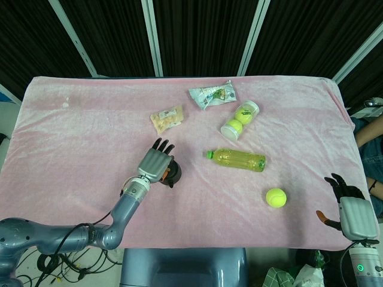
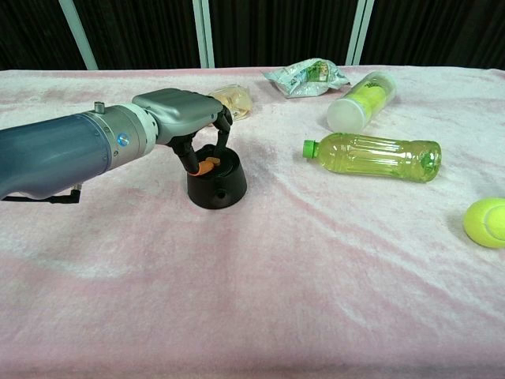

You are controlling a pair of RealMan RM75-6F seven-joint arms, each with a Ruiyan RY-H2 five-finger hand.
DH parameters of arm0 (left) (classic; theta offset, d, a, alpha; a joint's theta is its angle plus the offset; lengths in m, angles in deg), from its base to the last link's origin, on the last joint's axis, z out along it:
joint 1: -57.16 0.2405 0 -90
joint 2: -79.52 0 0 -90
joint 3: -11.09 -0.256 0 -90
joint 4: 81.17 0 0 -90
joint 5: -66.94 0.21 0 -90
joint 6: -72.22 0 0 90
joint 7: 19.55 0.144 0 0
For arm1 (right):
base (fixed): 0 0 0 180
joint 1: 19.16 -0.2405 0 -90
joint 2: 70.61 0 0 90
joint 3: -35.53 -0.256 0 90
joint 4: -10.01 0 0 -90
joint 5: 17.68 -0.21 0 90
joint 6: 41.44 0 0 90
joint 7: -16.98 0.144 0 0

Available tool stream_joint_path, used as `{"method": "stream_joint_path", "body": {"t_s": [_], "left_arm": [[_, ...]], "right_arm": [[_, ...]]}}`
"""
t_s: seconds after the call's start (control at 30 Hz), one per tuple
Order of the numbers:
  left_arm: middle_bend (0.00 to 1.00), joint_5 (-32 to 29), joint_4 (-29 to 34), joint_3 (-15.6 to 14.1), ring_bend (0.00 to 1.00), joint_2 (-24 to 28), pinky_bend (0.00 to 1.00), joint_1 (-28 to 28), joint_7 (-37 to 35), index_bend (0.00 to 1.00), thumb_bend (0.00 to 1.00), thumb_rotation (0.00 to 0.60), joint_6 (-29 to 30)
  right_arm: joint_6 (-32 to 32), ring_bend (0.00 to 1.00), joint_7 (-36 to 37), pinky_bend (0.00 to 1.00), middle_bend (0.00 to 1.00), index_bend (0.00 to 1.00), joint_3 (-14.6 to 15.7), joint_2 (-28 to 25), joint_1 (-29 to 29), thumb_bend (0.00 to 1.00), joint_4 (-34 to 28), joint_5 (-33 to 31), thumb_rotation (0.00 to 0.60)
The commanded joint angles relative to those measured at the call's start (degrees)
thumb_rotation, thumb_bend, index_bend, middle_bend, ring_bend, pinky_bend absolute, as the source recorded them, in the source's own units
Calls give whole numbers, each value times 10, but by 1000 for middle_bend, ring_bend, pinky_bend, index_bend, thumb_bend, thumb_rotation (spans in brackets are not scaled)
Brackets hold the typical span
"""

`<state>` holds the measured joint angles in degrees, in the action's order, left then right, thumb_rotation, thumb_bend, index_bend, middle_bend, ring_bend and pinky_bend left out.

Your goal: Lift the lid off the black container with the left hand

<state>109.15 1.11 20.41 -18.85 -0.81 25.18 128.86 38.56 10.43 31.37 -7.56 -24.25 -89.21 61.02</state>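
Pink cloth covers the table; dark curtains behind.

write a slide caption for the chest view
Left hand reaches down onto the black container on the pink cloth.

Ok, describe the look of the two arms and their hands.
Left arm: smooth blue-grey shell, silver wrist ring with a small blue mark, black cable trailing beside it. Left robot hand: silver-grey back, black fingers, orange tips. Right robot hand: same silver-grey back and black fingers, with a green light on its wrist.
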Motion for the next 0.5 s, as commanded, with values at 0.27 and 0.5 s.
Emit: {"method": "stream_joint_path", "body": {"t_s": [0.27,0.5], "left_arm": [[133,3,3,-2,0,-1,0,1,0,557,379,600,3],[134,3,3,-1,0,-1,0,0,-1,557,379,600,2]], "right_arm": [[2,284,2,225,120,193,1,-1,1,113,-1,2,600],[1,284,1,225,120,193,0,0,0,113,0,1,600]]}}
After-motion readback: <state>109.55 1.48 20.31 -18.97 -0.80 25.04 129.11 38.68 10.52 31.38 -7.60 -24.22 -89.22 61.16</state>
